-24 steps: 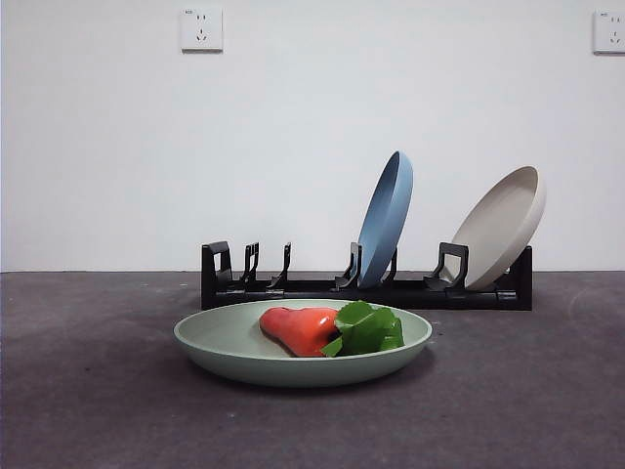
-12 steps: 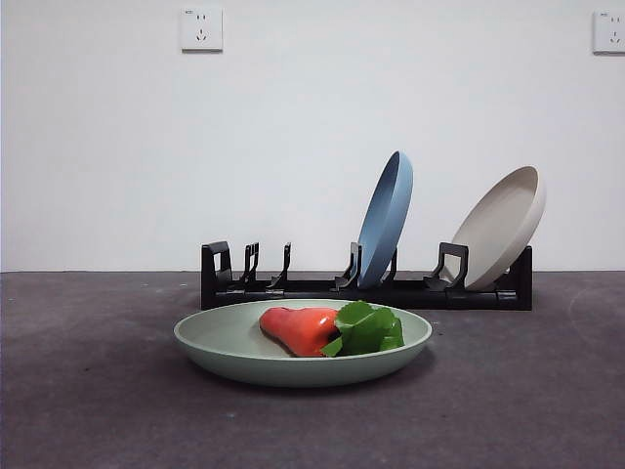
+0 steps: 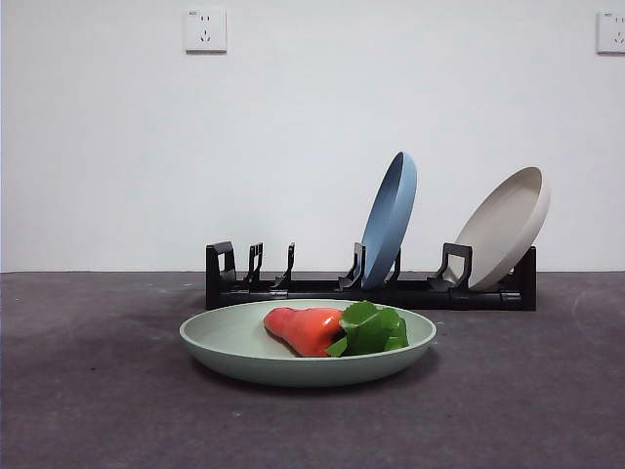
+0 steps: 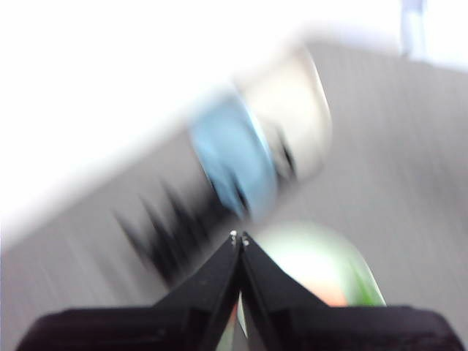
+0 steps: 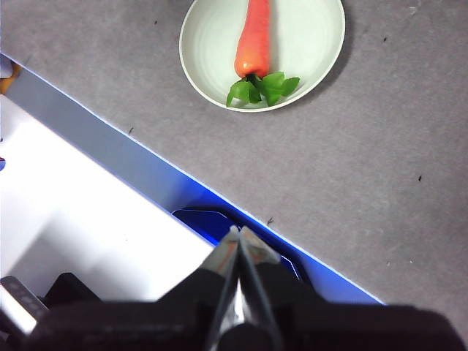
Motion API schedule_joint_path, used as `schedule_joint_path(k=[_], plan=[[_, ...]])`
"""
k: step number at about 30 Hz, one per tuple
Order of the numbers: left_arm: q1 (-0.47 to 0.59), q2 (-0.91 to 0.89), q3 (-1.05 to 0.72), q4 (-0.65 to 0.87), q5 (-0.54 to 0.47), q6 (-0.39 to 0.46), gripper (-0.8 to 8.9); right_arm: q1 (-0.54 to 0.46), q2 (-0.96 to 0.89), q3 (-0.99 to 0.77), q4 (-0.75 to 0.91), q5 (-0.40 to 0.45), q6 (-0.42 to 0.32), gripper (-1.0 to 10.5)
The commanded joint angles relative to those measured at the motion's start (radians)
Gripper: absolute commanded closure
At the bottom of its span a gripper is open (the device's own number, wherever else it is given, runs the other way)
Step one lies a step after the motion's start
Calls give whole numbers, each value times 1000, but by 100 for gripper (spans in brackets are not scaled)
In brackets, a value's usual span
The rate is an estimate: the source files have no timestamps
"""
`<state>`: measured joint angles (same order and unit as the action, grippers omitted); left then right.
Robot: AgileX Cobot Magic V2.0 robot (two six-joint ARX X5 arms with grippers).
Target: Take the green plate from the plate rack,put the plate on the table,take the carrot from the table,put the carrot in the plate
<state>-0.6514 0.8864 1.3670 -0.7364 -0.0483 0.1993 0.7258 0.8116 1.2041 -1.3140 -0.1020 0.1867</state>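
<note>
One green plate lay flat on the table, toward the near edge in the front view, and the single carrot rested inside it, its orange body on the plate's floor and its green leaves reaching toward the rim. Behind it, toward the far edge, the one plate rack stood with two plates in its slots: a blue plate leaning on edge near the middle and a beige plate tilted at the end. The remaining slots showed only bare prongs.

My two grippers were both away from the plate. My left gripper had its jaws pressed together and gripped nothing; its picture was heavily blurred. My right gripper had its jaws closed tip to tip, also gripping nothing, over the table's edge, well apart from the green plate.

Two wall sockets showed on the white wall.
</note>
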Motion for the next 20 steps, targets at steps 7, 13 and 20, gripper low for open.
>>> schedule_joint_path(k=[7, 13, 20], plan=[[499, -179, -204, 298, 208, 71, 817, 2, -1, -6, 3, 4, -1, 946], [646, -371, -509, 482, 204, 70, 817, 2, -1, -6, 3, 4, -1, 946], [715, -575, -886, 622, 207, 18, 817, 2, -1, -6, 3, 4, -1, 946]])
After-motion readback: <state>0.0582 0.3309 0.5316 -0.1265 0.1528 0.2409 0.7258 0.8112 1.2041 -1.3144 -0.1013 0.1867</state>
